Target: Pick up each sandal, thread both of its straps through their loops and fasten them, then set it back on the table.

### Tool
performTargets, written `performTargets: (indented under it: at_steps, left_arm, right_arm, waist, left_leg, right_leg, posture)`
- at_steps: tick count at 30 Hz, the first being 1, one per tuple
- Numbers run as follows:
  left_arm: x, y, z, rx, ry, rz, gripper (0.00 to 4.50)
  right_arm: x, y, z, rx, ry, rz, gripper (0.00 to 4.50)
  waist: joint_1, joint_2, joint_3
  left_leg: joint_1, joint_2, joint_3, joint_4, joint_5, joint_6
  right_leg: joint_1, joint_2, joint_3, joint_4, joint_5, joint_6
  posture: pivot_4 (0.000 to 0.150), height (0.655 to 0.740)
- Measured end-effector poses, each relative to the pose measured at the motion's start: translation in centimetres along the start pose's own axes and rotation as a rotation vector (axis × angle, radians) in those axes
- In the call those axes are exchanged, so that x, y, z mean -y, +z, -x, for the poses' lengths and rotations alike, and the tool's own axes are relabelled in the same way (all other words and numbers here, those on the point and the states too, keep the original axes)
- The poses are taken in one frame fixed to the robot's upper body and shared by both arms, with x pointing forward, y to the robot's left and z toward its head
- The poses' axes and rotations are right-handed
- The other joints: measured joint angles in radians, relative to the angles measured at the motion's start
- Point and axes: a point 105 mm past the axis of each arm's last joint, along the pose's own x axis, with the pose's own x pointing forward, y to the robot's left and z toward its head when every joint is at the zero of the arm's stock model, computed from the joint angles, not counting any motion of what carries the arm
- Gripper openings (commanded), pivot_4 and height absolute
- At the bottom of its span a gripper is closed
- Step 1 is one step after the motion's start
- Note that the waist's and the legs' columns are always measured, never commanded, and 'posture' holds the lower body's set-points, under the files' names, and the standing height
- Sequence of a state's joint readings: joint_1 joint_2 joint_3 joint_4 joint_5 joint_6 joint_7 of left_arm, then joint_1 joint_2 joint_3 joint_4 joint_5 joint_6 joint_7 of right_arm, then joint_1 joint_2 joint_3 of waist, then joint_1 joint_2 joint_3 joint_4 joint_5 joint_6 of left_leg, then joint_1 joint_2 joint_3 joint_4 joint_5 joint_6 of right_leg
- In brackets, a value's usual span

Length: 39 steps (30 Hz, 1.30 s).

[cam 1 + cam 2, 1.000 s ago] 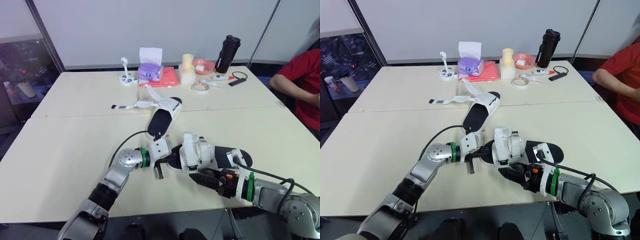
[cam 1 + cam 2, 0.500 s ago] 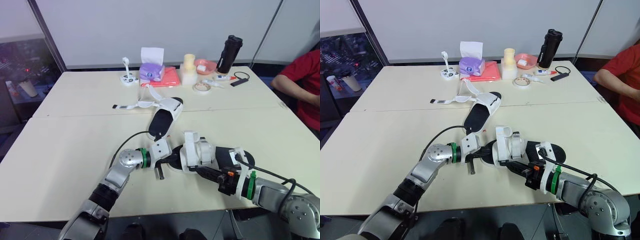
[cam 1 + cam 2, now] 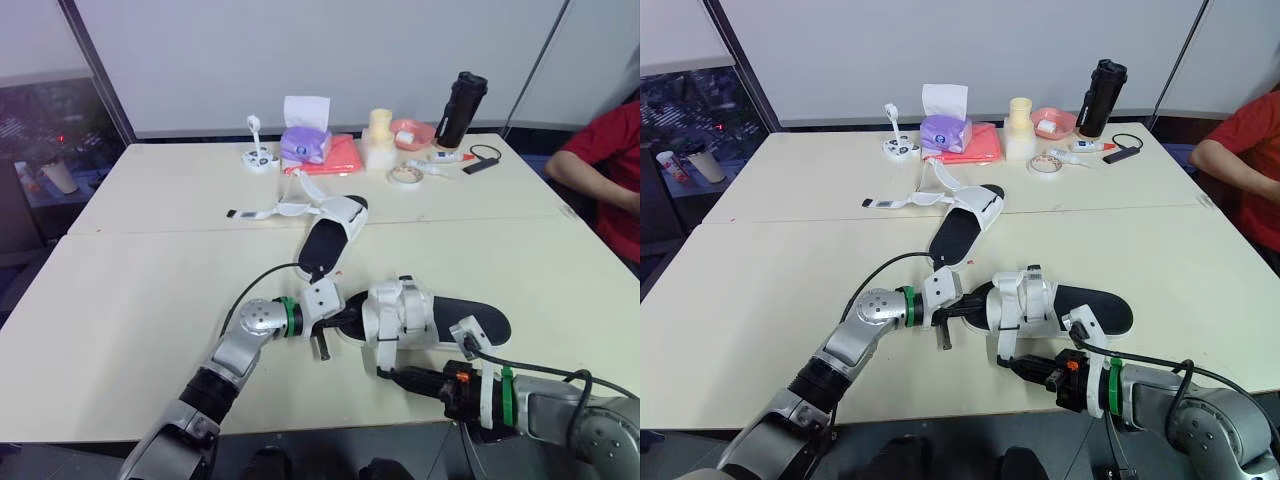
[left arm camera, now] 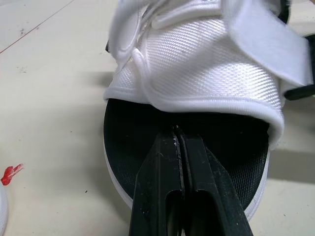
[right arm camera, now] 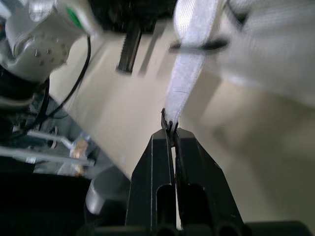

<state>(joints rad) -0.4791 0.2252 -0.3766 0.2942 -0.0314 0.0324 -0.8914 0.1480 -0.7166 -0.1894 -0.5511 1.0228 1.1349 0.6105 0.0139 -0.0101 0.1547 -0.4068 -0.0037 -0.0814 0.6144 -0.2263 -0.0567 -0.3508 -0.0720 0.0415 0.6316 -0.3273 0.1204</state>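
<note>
The right gripper (image 5: 170, 129) has drawn back toward the near edge of the table (image 3: 120, 300), clamped on the end of a white strap (image 5: 189, 83) now pulled taut out of the near sandal (image 3: 402, 312). The strap is probably through its loop, with fastening still to do. The left gripper (image 4: 178, 132), fingers pressed together, rests on that sandal's black footbed. Beyond lies the second sandal (image 3: 330, 235), straps loose. Farthest, a pink bowl (image 3: 408, 132) holds something small and white, and a tissue stands up from a purple tissue box (image 3: 303, 143).
</note>
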Motion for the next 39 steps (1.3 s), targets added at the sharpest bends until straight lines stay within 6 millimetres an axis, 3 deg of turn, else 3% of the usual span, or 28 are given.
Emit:
performTargets:
  at_steps: [7, 13, 21, 25, 31, 34, 39]
  left_arm:
    - [0.0, -0.1, -0.1, -0.001, 0.000, 0.004, 0.00]
    - [0.0, 0.0, -0.1, 0.000, -0.002, 0.005, 0.00]
    - [-0.1, -0.1, -0.2, 0.001, 0.000, 0.008, 0.00]
    - [-0.1, 0.0, -0.2, 0.002, 0.001, 0.009, 0.00]
    - [-0.1, 0.0, -0.3, 0.003, 0.005, 0.010, 0.00]
    - [-0.1, 0.0, -0.3, 0.004, 0.006, 0.011, 0.00]
    - [-0.1, -0.1, -0.3, 0.004, 0.006, 0.011, 0.00]
  right_arm:
    - [-1.0, -1.9, 1.5, -0.112, 0.058, 0.005, 0.01]
    - [-1.9, -1.2, 2.9, -0.138, 0.089, 0.099, 0.01]
    - [-4.2, 4.8, 1.8, 0.139, 0.272, 0.083, 0.01]
    - [-3.1, 8.1, 1.3, 0.313, 0.288, -0.030, 0.01]
    - [-0.2, 10.3, 0.0, 0.455, 0.217, -0.210, 0.01]
    - [0.7, 10.6, -0.3, 0.467, 0.179, -0.239, 0.95]
    - [0.6, 11.3, -0.1, 0.470, 0.168, -0.213, 3.50]
  waist:
    - [0.000, -0.001, 0.000]
    - [0.001, -0.002, 0.000]
    - [0.002, -0.005, 0.001]
    - [0.001, -0.006, 0.001]
    - [0.001, -0.004, 0.000]
    - [0.001, -0.003, -0.001]
    - [0.001, -0.002, -0.001]
  left_leg:
    - [0.000, 0.000, 0.000, 0.001, 0.000, 0.000]
    - [0.000, 0.000, 0.001, 0.000, 0.000, 0.000]
    - [0.000, 0.000, 0.000, 0.001, 0.000, 0.000]
    - [0.000, 0.000, -0.001, 0.001, 0.000, 0.000]
    - [0.000, 0.000, -0.002, 0.001, 0.000, 0.000]
    - [0.000, 0.000, -0.002, 0.001, 0.000, 0.000]
    - [0.000, 0.000, -0.002, 0.001, 0.000, 0.000]
  right_leg:
    - [0.001, 0.000, 0.000, -0.001, 0.000, 0.000]
    - [0.001, 0.000, -0.001, -0.001, 0.000, 0.001]
    - [0.002, 0.000, -0.001, -0.001, 0.000, 0.000]
    - [0.002, -0.001, 0.000, -0.001, 0.000, 0.000]
    - [0.001, -0.002, 0.000, 0.000, 0.000, 0.000]
    - [0.001, -0.002, 0.000, 0.000, 0.000, 0.000]
    - [0.001, -0.002, 0.000, 0.000, 0.000, 0.000]
  posture:
    - [0.150, 0.7400]
    - [0.150, 0.7400]
    - [0.150, 0.7400]
    - [0.150, 0.7400]
    - [0.150, 0.7400]
    - [0.150, 0.7400]
    - [0.150, 0.7400]
